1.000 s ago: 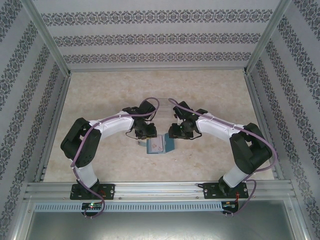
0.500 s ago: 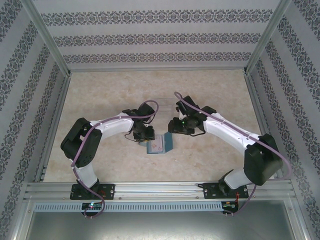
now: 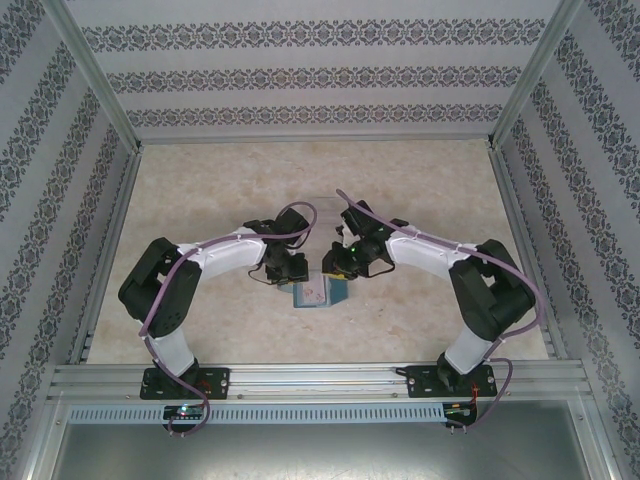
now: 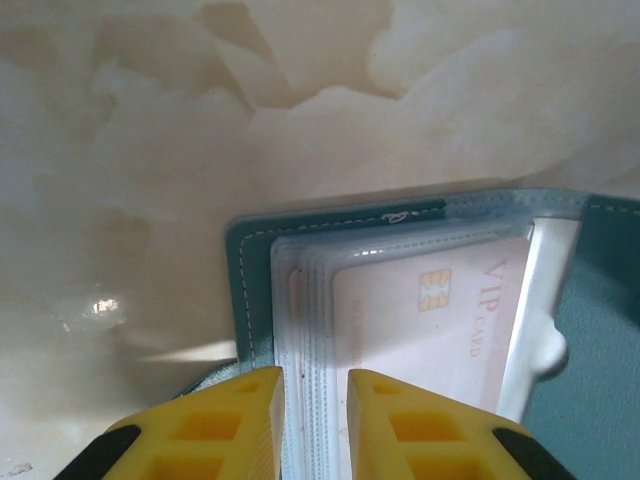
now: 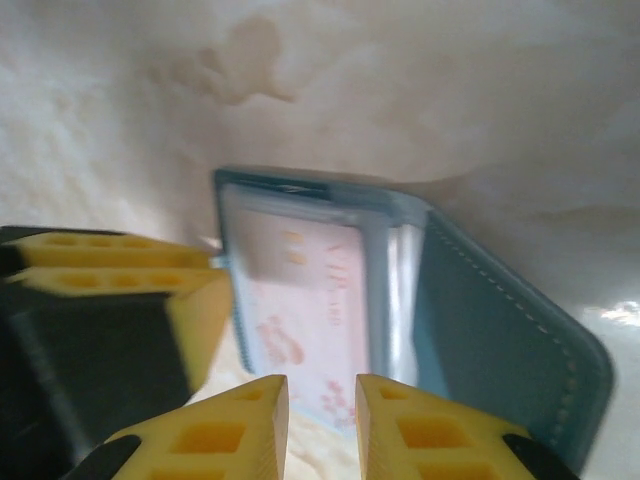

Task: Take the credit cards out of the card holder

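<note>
Brought the right gripper (image 5: pixel 320 395) in over the open card holder (image 5: pixel 500 330) and narrowed it around the near edge of a pale credit card (image 5: pixel 300 310) still sleeved inside, hold on it impossible to confirm, with the left gripper (image 4: pixel 315 385) partly open at the card holder's left edge, so probably set for the pull.

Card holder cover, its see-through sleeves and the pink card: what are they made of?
Card holder cover: seemingly teal leather or imitation, matte, stitched along the edge. Sleeves: clear soft plastic, glossy and slightly cloudy, layered. VIP card: probably stiff plastic, pale pink print, gold chip mark.
</note>
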Robot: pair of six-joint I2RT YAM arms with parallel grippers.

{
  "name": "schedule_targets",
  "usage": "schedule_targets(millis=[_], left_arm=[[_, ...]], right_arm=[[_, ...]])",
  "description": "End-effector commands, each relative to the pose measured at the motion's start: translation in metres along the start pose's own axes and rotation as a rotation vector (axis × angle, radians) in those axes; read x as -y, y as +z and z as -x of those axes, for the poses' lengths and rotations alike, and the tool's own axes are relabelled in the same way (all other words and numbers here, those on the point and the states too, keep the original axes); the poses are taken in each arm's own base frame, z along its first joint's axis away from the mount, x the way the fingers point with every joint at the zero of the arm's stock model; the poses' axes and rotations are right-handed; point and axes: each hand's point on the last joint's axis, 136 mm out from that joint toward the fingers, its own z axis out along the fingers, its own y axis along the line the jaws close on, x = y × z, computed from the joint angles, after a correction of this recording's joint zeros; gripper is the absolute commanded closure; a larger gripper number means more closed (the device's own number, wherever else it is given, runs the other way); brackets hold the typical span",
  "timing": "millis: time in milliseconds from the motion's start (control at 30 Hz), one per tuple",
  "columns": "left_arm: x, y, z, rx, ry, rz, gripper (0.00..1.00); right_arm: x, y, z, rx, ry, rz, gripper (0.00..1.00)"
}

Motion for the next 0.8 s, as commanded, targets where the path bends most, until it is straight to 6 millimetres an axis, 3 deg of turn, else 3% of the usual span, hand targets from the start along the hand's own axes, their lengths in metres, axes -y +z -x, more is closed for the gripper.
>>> schedule_targets(millis=[0, 333, 633, 767], left_arm=[[0.003, -0.007, -0.005, 0.004, 0.018, 0.024, 0.76], [0.003, 0.006, -0.01, -0.025, 0.022, 0.041, 0.76], [-0.008, 0.018, -0.014, -0.06, 0.023, 0.09, 0.78], [-0.008, 0.018, -0.014, -0.062, 0.022, 0.093, 0.8]], right_arm=[[0.018, 0.01, -0.001, -0.021, -0.005, -0.034, 0.75], [0.032, 0.023, 0.002, -0.02, -0.021, -0.055, 0.74], [0.023, 0.022, 0.005, 0.015, -0.057, 0.055, 0.71], [0.016, 0.021, 0.003, 0.021, -0.074, 0.114, 0.74]])
